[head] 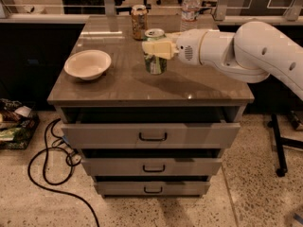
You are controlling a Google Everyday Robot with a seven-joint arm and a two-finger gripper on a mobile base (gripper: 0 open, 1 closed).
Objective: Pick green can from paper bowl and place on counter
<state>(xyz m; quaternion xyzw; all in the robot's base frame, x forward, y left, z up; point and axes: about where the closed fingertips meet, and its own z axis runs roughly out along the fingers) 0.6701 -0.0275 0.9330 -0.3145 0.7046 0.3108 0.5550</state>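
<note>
The green can (155,63), green-and-white with a silver top, is upright over the middle of the counter (142,86), its base at or just above the surface. My gripper (157,48) comes in from the right on the white arm and is shut on the can's upper half. The paper bowl (88,64) sits empty on the counter's left side, well apart from the can.
A brown/orange can (139,21) and a clear water bottle (190,9) stand at the counter's back edge. The cabinet's top drawer (151,135) is pulled slightly out. A black cable (47,174) lies on the floor at left. A stand leg (279,150) is at right.
</note>
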